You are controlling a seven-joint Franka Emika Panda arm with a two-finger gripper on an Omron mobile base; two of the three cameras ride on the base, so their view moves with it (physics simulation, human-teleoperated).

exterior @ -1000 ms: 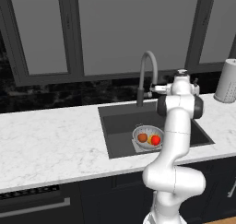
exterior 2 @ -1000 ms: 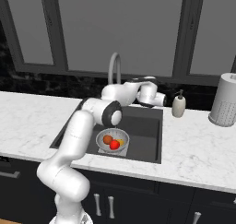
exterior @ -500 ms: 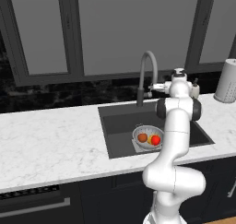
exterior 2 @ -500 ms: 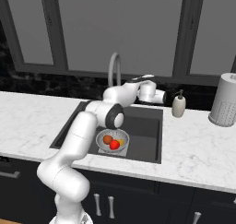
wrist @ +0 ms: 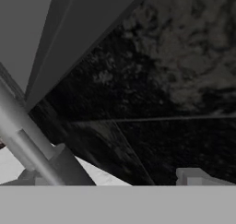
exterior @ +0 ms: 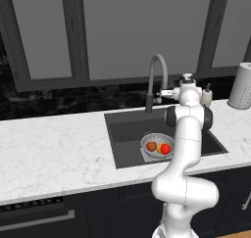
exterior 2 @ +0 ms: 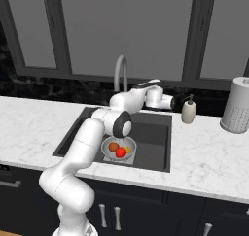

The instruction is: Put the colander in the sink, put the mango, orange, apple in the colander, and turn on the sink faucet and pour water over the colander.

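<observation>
The small silver perforated metal colander [exterior: 157,145] is seen resting on the floor of the large dark grey rectangular sink [exterior: 128,134], toward its front edge. Three fruits are held in it: the dull reddish-orange round orange [exterior: 151,146] at 9 o'clock, the bright red shiny apple [exterior: 165,148] at 3 o'clock, and the yellow-orange oval mango [exterior 2: 127,149], partly hidden behind the apple. The tall grey gooseneck sink faucet [exterior: 156,78] stands at 12 o'clock of the basin. The two-finger gripper [exterior: 163,92] is found just beside the faucet's stem, at its 3 o'clock in the left base view; whether the fingers are spread or closed cannot be told. A white soap bottle [exterior 2: 188,111] stands on the white marble counter [exterior: 54,149], at 2 o'clock of the sink.
</observation>
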